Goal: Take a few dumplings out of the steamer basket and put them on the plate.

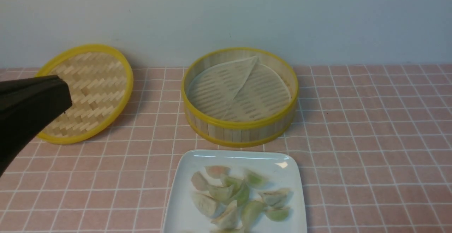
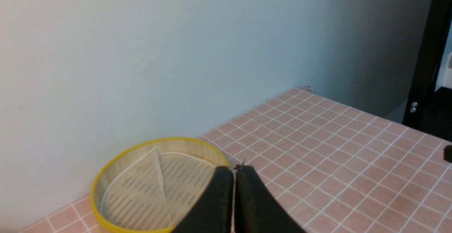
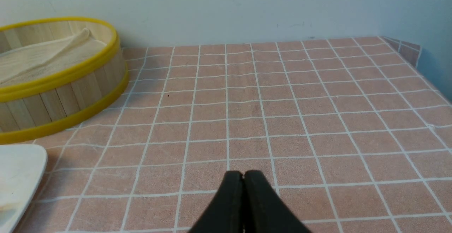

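The dumplings (image 1: 236, 199) lie in a loose heap on the plate (image 1: 183, 211), pale with green and pinkish tinges, several touching or overlapping one another. In the front view the plate sits on the pink tiled tabletop (image 1: 370, 148) near the camera, just in front of the steamer basket (image 1: 240, 127). The basket holds only its pale folded liner (image 1: 226, 84) over the slatted floor; no dumpling shows inside it. To the basket's left the woven lid (image 1: 95, 84) leans tilted, its far edge near the wall (image 1: 226, 14). The left end effector (image 1: 67, 97) enters from the left edge as a dark shape in front of the lid, well apart from the plate and the basket; this view does not show its jaws.

In the left wrist view the left end effector (image 2: 233, 171) has its two black fingers pressed together with only a hairline gap, pinching nothing. The steamer basket (image 2: 106, 180) lies beyond it, liner (image 2: 148, 187) visible, against the wall.

In the right wrist view the right end effector (image 3: 243, 174) is likewise pressed together and empty, hanging over bare tiles. The steamer basket (image 3: 70, 95) stands off to one side, with a corner of the plate (image 3: 21, 169) just beside it.
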`<action>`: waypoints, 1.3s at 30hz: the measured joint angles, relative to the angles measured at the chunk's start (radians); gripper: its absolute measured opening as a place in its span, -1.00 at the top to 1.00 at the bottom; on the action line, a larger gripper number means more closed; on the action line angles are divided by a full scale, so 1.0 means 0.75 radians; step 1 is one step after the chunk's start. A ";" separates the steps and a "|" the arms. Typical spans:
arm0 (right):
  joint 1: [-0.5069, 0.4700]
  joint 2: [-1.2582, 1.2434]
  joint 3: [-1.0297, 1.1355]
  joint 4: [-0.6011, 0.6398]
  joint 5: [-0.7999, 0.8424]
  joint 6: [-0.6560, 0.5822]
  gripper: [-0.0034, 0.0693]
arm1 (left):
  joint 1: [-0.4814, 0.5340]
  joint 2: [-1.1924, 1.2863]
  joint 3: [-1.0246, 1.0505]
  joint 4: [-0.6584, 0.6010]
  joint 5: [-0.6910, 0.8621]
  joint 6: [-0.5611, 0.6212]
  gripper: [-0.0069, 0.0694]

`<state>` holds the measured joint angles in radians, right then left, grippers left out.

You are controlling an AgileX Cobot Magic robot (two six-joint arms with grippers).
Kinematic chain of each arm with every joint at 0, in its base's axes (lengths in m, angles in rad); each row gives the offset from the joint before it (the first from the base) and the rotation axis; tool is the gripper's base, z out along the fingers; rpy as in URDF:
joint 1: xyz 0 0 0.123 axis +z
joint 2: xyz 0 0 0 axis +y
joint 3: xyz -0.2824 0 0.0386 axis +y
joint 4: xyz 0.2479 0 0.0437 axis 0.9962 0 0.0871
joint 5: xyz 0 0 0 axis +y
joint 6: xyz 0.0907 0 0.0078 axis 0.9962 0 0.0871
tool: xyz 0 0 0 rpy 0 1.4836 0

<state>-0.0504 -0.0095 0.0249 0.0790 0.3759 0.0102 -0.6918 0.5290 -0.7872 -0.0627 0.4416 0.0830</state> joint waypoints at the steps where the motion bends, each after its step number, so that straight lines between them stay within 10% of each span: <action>1: 0.000 0.000 0.000 0.000 0.000 0.000 0.94 | 0.017 -0.023 0.057 0.029 -0.018 0.000 0.83; 16: 0.000 0.000 0.000 0.000 0.000 0.000 0.94 | 0.824 -0.697 1.035 -0.002 -0.183 -0.001 0.83; 39: 0.000 0.000 0.000 0.000 0.001 0.000 0.94 | 0.894 -0.719 1.087 -0.002 -0.085 -0.001 0.83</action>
<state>-0.0504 -0.0095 0.0249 0.0790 0.3770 0.0102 -0.0213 -0.0099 0.0282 -0.0643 0.3780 0.0820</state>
